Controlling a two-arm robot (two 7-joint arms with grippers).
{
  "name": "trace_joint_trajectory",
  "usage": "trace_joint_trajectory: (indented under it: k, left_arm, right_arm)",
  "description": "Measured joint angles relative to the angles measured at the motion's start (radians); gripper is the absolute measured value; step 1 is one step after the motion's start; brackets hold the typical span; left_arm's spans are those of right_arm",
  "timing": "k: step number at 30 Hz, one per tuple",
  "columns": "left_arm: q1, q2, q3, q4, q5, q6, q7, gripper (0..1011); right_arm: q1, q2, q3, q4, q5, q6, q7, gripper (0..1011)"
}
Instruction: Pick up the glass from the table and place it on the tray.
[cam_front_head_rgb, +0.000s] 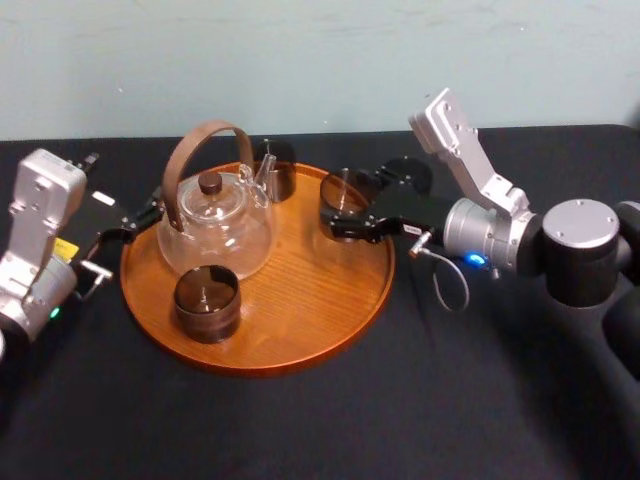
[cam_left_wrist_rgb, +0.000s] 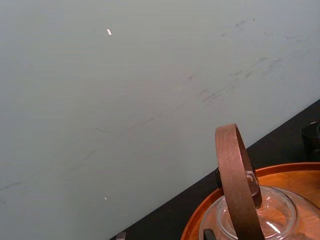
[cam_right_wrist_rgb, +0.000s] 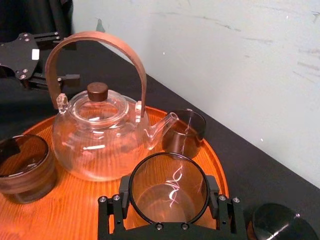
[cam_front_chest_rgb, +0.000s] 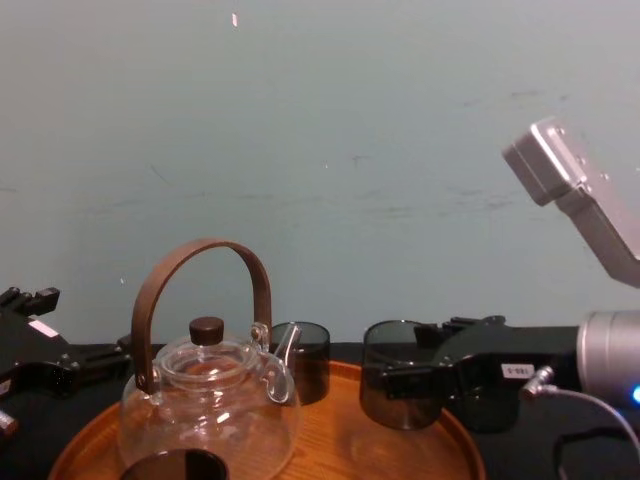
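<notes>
where the glass (cam_front_head_rgb: 342, 198) sits, head view: upright in the right claw (cam_front_head_rgb: 345, 218), which is closed on its sides, over the right rear of the tray (cam_front_head_rgb: 300, 300) and inside the rim.
left claw (cam_front_head_rgb: 135, 222), head view: held up above the worktop (cam_front_head_rgb: 400, 420) off the tray's left edge, beside the teapot (cam_front_head_rgb: 215, 225); wide or narrow, cannot tell.
teapot handle, left wrist view: close ahead, with the tray rim under it.
glass mouth, right wrist view: round and level between the claw's two black fingers (cam_right_wrist_rgb: 112, 207); bare wood directly below, teapot beyond, with the spout-side glass (cam_right_wrist_rgb: 184, 132) and the near glass (cam_right_wrist_rgb: 22, 167) well apart.
glass base, chest view: about level with the tray rim; touching the wood or just above it, cannot tell.
coming move, judged: straight down along the glass's upright axis, then let go; a job for the right arm alone.
</notes>
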Motion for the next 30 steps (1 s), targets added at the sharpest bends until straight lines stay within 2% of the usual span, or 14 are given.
trace_joint_trajectory:
  k: [18,30]
  left_arm:
    - [0.0,0.0,0.0,0.0,0.0,0.0,0.0,1001]
    - [0.0,0.0,0.0,0.0,0.0,0.0,0.0,1001]
  right_arm:
    - [0.069,-0.084,-0.01,0.154,-0.029,-0.05,0.013,905]
    - [0.08,-0.105,-0.01,0.199,-0.035,-0.064,0.027,905]
